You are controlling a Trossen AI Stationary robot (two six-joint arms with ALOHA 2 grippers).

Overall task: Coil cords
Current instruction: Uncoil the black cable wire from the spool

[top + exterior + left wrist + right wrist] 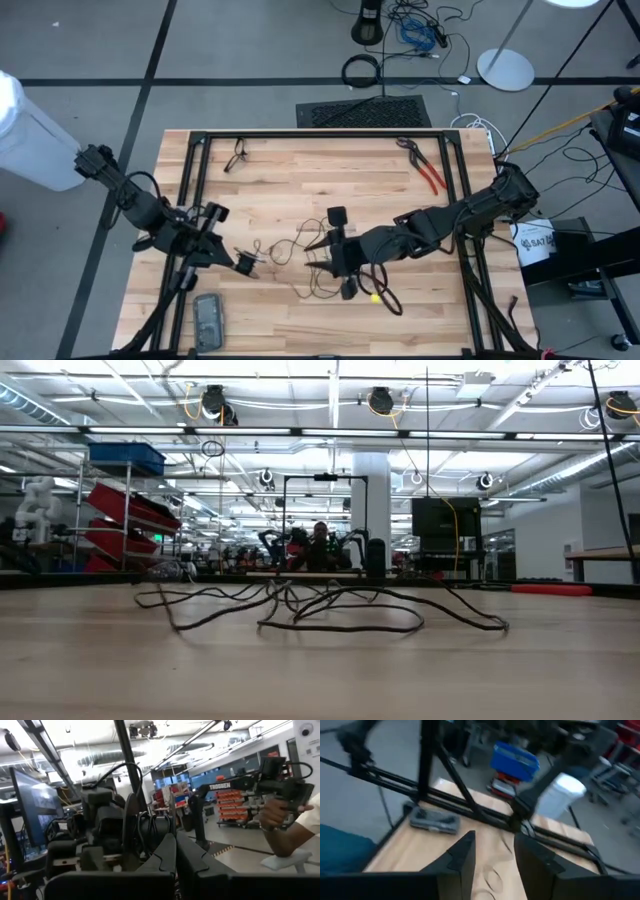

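High view: nearest on the wooden worktop lies a dark flat case at the near left edge. Just beyond it the left gripper sits high over the boards, its jaws clenched together, right at the left end of the cord; whether they pinch the cord cannot be told. The thin black cord sprawls in loose, uncoiled loops across the middle of the worktop, from the left gripper across to the right one. The right gripper reaches in from the right over those loops, its jaws released and standing apart, with nothing between them in the right wrist view. A small yellow piece lies just near of that arm. Farther back, red-handled pliers rest by the far right corner, and a small black clip by the far left. On the floor beyond the worktop are a black mat and a thick cable ring. In the left wrist view a person's hand holds a control handle in the room behind.
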